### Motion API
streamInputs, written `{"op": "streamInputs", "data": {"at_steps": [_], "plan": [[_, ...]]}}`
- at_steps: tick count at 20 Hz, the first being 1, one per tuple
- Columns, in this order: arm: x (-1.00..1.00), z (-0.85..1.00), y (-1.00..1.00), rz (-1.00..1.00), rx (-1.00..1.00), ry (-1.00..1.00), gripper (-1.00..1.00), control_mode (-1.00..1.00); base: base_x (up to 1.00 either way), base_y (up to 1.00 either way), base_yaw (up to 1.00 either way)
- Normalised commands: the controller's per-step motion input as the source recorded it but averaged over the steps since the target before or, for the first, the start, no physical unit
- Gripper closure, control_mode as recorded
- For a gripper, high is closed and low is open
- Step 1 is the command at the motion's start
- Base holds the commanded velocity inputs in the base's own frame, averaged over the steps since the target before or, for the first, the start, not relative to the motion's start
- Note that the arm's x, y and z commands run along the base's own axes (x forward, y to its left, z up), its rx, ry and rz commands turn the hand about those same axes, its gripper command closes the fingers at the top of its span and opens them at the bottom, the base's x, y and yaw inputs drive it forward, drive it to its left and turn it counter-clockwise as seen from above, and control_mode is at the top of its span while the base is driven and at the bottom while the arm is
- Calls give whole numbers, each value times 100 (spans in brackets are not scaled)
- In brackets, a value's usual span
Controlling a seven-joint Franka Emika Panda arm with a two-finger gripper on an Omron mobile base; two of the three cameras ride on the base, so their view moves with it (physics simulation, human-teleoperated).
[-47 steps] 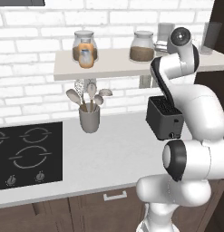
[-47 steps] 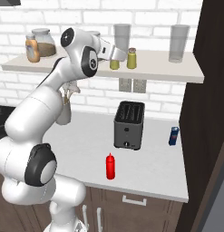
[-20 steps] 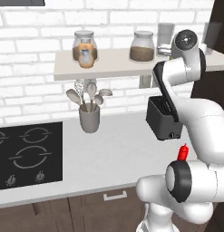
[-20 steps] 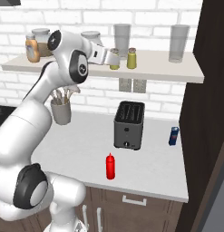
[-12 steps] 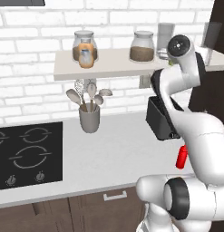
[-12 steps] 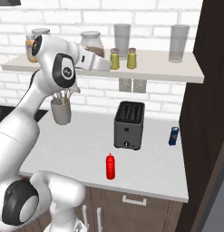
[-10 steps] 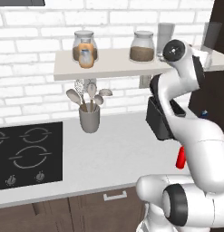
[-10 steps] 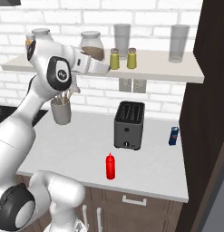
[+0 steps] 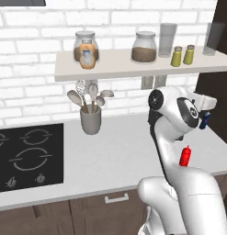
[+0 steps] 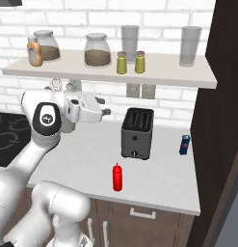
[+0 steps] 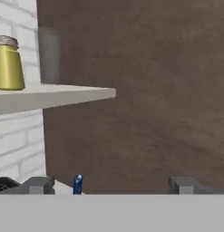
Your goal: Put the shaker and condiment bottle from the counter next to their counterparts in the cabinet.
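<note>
Two alike yellow-green shakers [image 10: 121,62] [image 10: 139,61] stand side by side on the pale open shelf cabinet [image 10: 164,76], also seen as the shakers [image 9: 177,56] [image 9: 189,54]. The orange counterpart bottle [image 10: 34,50] stands at the shelf's left end. On the counter in front of the toaster, the red condiment bottle [image 10: 118,177] stands upright. My gripper [image 10: 104,112] hangs below the shelf, left of the toaster, open and empty. In the hand view my gripper [image 11: 112,186] points at the dark side panel, with one shaker [image 11: 8,63] at the upper left.
A dark toaster [image 10: 137,132] sits mid-counter, and a small blue can [image 10: 185,144] stands by the dark wall panel [image 10: 226,120]. Jars [image 10: 97,50] and two glasses [image 10: 190,46] share the shelf. A utensil holder [image 9: 90,121] and a cooktop [image 9: 23,156] lie left.
My gripper let go of the shaker beside its twin on the shelf, then the arm drew back to the left and dropped below shelf level. The red bottle has not moved.
</note>
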Motion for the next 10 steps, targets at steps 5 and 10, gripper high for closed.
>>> {"op": "streamInputs", "data": {"at_steps": [5, 10], "plan": [[-53, -99, -6, -9, -4, -1, -100, -100, 0, 0, 0], [-24, -83, 0, 0, 0, 0, -100, -100, 0, 0, 0]]}}
